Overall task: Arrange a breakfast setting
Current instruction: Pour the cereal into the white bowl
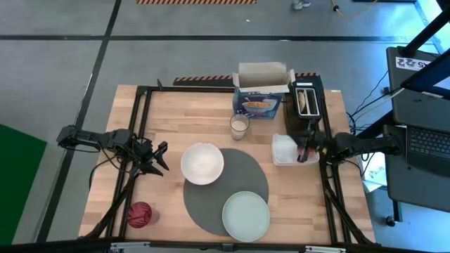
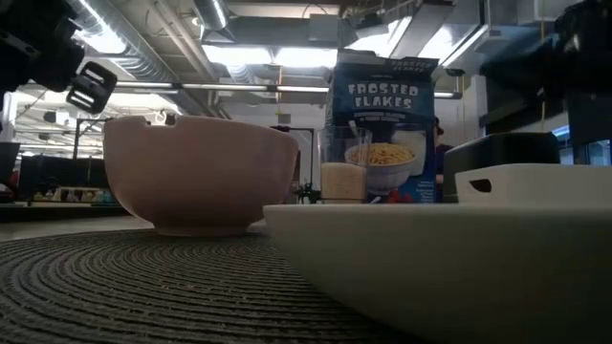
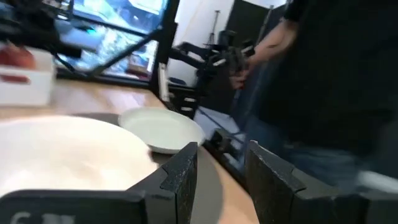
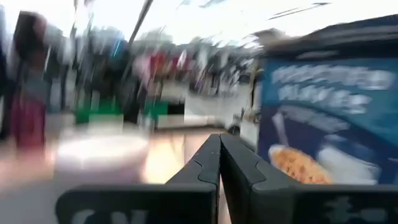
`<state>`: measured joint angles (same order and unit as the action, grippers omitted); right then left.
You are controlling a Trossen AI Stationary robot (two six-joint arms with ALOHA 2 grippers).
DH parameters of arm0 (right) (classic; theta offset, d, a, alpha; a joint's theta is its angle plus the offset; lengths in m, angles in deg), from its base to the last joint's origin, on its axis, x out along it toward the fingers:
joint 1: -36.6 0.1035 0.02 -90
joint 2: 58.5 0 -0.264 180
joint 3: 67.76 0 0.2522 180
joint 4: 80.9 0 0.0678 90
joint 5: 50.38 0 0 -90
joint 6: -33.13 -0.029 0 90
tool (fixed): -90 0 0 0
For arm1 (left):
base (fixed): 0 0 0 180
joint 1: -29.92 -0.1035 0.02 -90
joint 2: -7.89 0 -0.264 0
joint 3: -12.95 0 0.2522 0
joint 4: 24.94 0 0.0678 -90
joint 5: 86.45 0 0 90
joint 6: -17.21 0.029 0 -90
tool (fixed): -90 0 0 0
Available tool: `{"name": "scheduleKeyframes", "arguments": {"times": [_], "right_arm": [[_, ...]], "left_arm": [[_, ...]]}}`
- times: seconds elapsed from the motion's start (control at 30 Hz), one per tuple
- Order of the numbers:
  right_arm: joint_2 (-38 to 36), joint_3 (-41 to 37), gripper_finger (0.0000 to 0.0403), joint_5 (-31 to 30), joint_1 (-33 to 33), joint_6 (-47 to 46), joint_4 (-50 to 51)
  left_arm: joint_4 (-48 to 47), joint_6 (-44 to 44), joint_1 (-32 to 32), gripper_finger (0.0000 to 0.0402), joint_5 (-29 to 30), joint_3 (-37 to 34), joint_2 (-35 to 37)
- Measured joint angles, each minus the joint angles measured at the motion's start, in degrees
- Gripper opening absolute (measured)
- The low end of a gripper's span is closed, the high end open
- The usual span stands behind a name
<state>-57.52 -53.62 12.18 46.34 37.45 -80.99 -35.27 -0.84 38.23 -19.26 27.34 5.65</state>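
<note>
Your left gripper (image 1: 160, 159) hovers over the left part of the table (image 1: 176, 112), its 2 fingers (image 3: 180, 180) spread narrowly and holding nothing, just left of the white bowl (image 1: 202, 163). The bowl sits on the far-left edge of the round dark-grey mat (image 1: 235, 176), and the pale-green plate (image 1: 246, 215) overlaps the mat's near-right edge. A dark-red, wrinkled ball lies alone near the table's near-left corner, well apart from the mat.

Your right gripper (image 1: 304, 150) is over the white tray (image 1: 283, 150) at the right side, its fingers (image 4: 202, 168) pressed together; whether anything sits between them cannot be told. Beyond the tray stands the black toaster (image 1: 308, 104) with a bagel half (image 1: 304, 100) in its slot. Left of the toaster is the open blue cereal box (image 1: 259, 95), and the small glass of milk (image 1: 240, 126) stands just in front of it, between box and mat. From table height the plate's rim fills the foreground and hides the lower part of the tray. A person in dark clothes (image 3: 336, 81) stands beyond the near edge in the left wrist view.
</note>
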Motion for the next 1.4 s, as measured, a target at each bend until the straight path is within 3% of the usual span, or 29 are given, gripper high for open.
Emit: {"name": "scheduleKeyframes", "arguments": {"times": [0.1,0.23,0.4,0.63,0.73,0.87,1.0,1.1,1.17,1.3,1.4], "right_arm": [[0.0,0.0,0.0010,-3.7,0.0,-8.3,-5.9],[0.0,0.0,0.0010,-6.6,0.0,-11.5,-10.8],[0.0,0.0,0.0010,-11.0,0.0,-15.0,-16.1],[0.0,0.0,0.0010,-19.6,0.0,-14.8,-24.7],[0.0,0.0,0.0010,-19.3,0.0,-13.0,-28.5],[0.0,0.0,0.0010,-17.5,0.0,-12.5,-32.3],[0.2,2.5,0.0010,-15.1,0.0,-11.5,-32.6],[1.7,6.3,0.0010,-17.2,0.0,-11.4,-32.6],[3.4,9.7,0.0010,-18.8,0.0,-8.6,-32.7],[7.1,16.6,0.0010,-19.2,0.0,7.8,-31.6],[10.1,21.7,0.0010,-19.0,0.0,19.8,-29.2]], "left_arm": [[0.0,1.5,0.0,0.0124,3.8,0.0,0.0],[0.4,0.1,0.0,0.0124,12.8,0.0,0.0],[6.7,-10.8,0.0,0.0124,26.3,0.0,0.0],[24.7,-16.1,0.0,0.0124,46.7,0.0,0.0],[32.7,-19.0,0.0,0.0124,54.0,0.1,0.0],[38.9,-19.3,-0.1,0.0124,67.8,0.1,0.0],[40.8,-18.1,-1.4,0.0124,67.4,1.2,-0.4],[41.3,-18.8,-4.0,0.0124,62.3,7.0,-5.5],[40.9,-15.6,-5.9,0.0124,57.8,13.3,-11.0],[40.0,-4.2,-9.4,0.0124,48.9,28.9,-27.4],[30.9,2.0,-13.7,0.0124,43.8,39.9,-39.6]]}}
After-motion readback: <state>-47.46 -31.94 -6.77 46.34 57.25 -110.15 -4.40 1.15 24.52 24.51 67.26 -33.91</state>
